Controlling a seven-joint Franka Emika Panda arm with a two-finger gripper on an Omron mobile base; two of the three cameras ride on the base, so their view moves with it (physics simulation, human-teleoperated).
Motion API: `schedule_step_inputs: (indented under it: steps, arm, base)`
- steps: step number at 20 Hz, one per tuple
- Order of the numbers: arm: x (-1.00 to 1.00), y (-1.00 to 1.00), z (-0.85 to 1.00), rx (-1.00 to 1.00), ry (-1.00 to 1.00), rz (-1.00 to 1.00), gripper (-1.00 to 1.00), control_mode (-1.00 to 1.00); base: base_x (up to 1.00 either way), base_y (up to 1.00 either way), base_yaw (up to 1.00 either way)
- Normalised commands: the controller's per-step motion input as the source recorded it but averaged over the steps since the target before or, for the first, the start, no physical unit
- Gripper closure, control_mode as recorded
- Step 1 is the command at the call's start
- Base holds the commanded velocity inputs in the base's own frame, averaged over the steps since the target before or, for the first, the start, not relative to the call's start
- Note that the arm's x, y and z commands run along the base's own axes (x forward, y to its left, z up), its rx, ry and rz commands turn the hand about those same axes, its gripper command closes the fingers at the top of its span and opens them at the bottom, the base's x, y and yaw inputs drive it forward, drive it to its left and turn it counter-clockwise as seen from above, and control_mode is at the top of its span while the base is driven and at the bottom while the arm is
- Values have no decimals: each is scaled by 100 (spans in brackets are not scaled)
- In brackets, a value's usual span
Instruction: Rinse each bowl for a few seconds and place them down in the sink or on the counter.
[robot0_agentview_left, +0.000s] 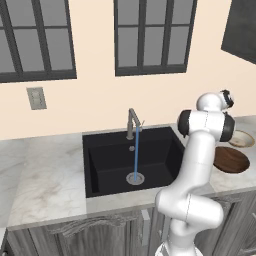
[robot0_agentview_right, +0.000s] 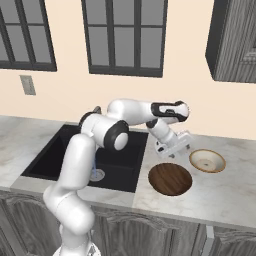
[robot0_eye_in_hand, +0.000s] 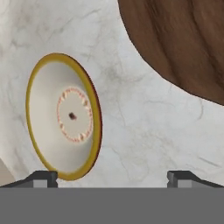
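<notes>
Kitchen wall is peach with dark-framed windows (robot0_agentview_left: 152, 35) and a grey wall plate (robot0_agentview_left: 36, 98); below it runs the pale grey-white marble-look counter (robot0_agentview_left: 47, 175) over grey wood cabinets (robot0_agentview_right: 165, 235). Large rectangular matte black sink (robot0_agentview_left: 107, 165) is set into the counter, with the grey angular tap (robot0_agentview_left: 132, 122) at its back edge. Thin blue stream of water (robot0_agentview_left: 136, 157) falls from the tap onto the round silver drain (robot0_agentview_left: 135, 177). Both bowls sit on the counter to the right of the sink, apart from each other. Dark brown shallow round bowl (robot0_agentview_right: 170, 179) is nearer the front edge and just beside the sink's right rim. Tan-rimmed bowl with cream inside and a faint reddish ring at its centre (robot0_agentview_right: 207, 160) is farther back and to the right. White arm reaches across over the counter; two-finger gripper (robot0_agentview_right: 175, 150) hangs above the counter just behind the brown bowl and left of the tan-rimmed one, clear of both. Jaws spread wide, nothing between them. In the hand view, the tan-rimmed bowl lies just above one fingertip (robot0_eye_in_hand: 43, 178), with bare marble between the tips.
</notes>
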Motion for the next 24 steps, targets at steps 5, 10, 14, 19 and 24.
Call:
schedule_step_inputs:
  steps: [5, 10, 14, 19, 24]
  arm:
    - [24, -17, 0, 6, 10, -13, -100, -100]
    - [23, -25, 0, 7, 11, -12, -100, -100]
    - [26, -21, 0, 6, 9, -12, -100, -100]
    - [26, -23, 0, 6, 7, -11, -100, -100]
    - [27, -17, 0, 6, 6, -10, -100, -100]
  base:
    - [0, 0, 0]
    - [0, 0, 0]
    - [0, 0, 0]
    - [0, 0, 0]
    - [0, 0, 0]
